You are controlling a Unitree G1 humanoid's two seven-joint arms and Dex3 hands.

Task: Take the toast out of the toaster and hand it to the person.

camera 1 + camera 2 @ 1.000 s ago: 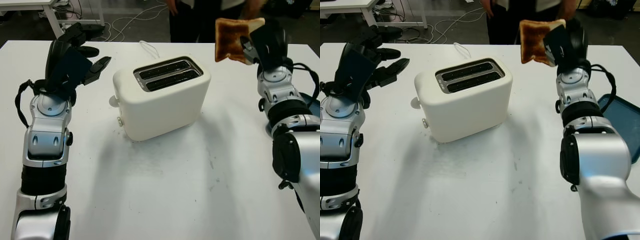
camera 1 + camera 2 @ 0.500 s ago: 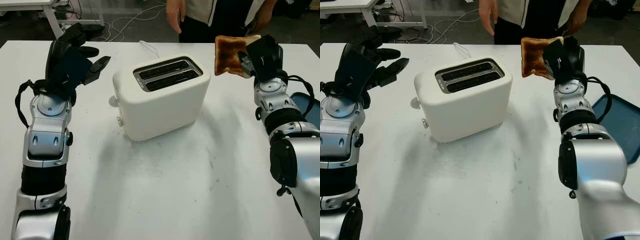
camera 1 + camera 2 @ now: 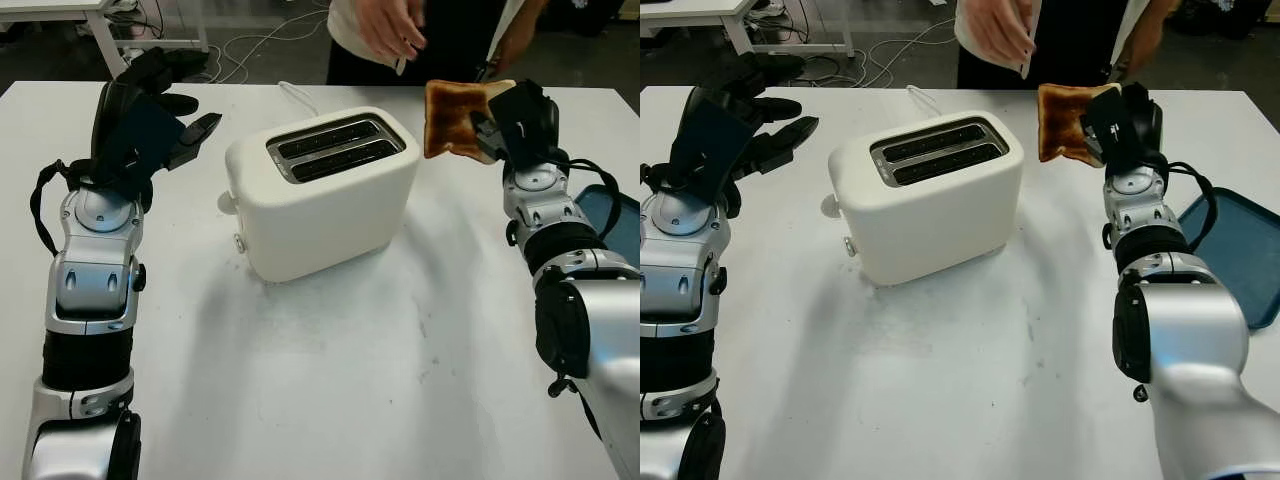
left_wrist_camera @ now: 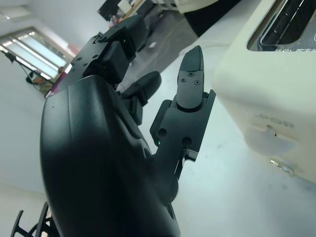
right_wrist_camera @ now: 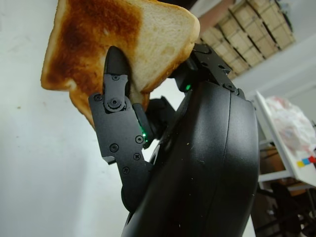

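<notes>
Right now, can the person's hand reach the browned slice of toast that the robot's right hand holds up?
Probably yes. The person's hand hangs beyond the table's far edge, close to the browned slice of toast. The right hand grips one side only, and nothing stands between.

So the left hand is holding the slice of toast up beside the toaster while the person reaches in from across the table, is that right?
Not quite. The right hand holds the toast, as both eye views and the right wrist view show. The left hand is open, raised on the other side of the toaster. The rest stands: the toast is up beside the toaster and the person's hand reaches in from across the table.
</notes>
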